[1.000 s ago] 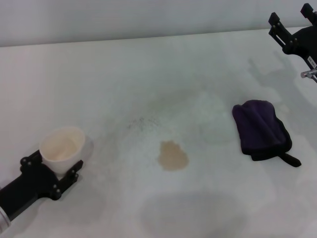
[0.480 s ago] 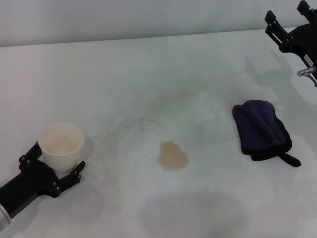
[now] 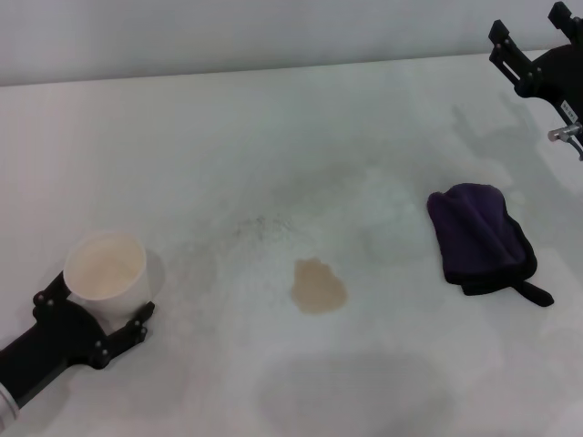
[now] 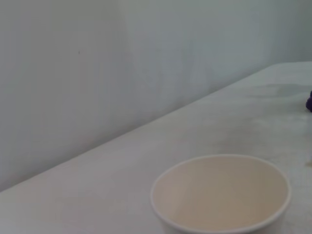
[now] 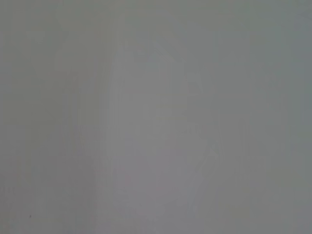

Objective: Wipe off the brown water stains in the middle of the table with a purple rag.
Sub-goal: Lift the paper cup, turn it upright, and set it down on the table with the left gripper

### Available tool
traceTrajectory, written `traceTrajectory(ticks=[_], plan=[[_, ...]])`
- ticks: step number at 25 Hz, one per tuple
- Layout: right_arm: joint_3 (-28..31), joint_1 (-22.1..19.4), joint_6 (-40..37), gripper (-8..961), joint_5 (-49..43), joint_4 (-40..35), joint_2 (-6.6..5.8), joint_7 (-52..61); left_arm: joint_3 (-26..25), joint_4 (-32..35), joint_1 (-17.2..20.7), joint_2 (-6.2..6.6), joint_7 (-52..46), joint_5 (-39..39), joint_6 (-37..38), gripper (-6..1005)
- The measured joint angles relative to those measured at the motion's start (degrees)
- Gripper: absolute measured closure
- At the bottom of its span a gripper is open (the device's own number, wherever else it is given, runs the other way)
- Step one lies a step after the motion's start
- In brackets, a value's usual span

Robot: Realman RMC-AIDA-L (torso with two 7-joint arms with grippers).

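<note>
The brown water stain (image 3: 318,286) is a small tan blotch in the middle of the white table (image 3: 273,137). The purple rag (image 3: 481,238) lies folded on the table, right of the stain, with its black tab toward the front right. My right gripper (image 3: 530,36) hangs open and empty at the far right, above and behind the rag. My left gripper (image 3: 96,314) is at the front left, open around a white paper cup (image 3: 105,271). The cup (image 4: 222,195) is at the bottom of the left wrist view. The right wrist view shows only a blank grey surface.
Faint grey speckles (image 3: 260,225) mark the table behind the stain. A grey wall (image 3: 273,32) runs along the table's far edge. A sliver of the rag (image 4: 309,103) shows in the left wrist view.
My left gripper has drawn the cup a little toward the front left. My right gripper has shifted slightly. The rag and the stain have not moved.
</note>
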Motion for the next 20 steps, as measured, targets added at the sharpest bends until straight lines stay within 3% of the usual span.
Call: traceTrajectory(ticks=[12,20], plan=[[0.1,0.2,0.0,96,0.3,-0.1,0.08,-1.2,0.0,0.0,4.3,0.07,4.6,-5.9,6.4,115],[0.2,0.2,-0.1,96,0.5,-0.1,0.09,-1.4,0.0,-1.0,4.9,0.08,4.8,-6.8,6.8,116]])
